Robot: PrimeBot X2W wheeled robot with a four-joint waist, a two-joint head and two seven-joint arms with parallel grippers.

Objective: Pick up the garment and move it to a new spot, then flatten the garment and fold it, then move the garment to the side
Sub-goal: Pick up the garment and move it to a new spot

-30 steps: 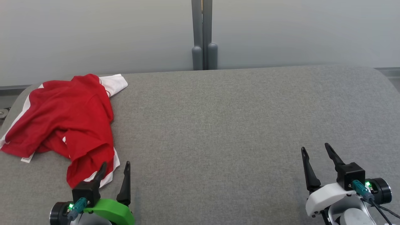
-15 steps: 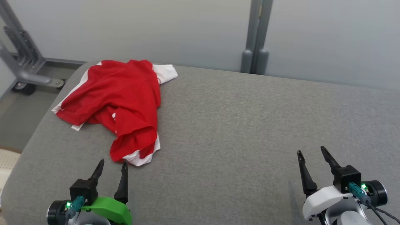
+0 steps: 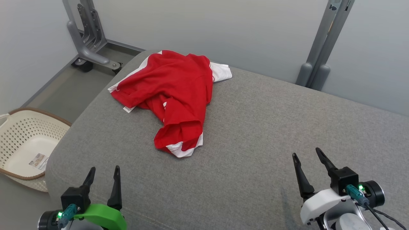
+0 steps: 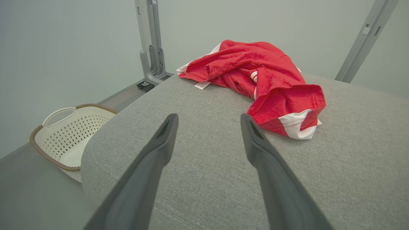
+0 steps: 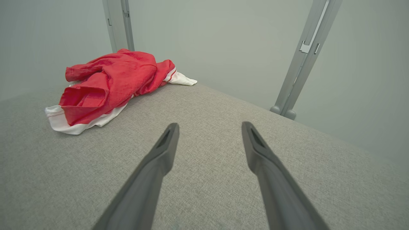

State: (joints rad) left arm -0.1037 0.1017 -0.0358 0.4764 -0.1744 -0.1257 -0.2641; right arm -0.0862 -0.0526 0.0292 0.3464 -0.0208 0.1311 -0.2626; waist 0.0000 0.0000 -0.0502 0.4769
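Lying crumpled near the far left corner of the grey padded bench [image 3: 262,127], the red garment [image 3: 174,86] with white trim is so bunched that its folds hide its own shape. Which part is a sleeve and which a hem is hard to tell. 1 white-edged end points toward the near edge, another white piece pokes out along the far edge, and a small white label [image 3: 128,109] sticks out on the left, its print too small to read. The left gripper [image 3: 105,167] sits over the near left corner, its 2 dark fingers spread apart with nothing between them, and its green mount is cut off by the bottom of the head view. The right gripper [image 3: 305,152], toward the near right, is likewise spread and empty, well apart from the garment, with its white housing and cable running out of frame. Neither gripper touches the bench. On the floor beside the bench's left edge, a white perforated basket [image 3: 19,134] is clipped by the picture's edge, and the sticker [image 3: 37,159] inside is unreadable. The bench's right edge is also out of frame.
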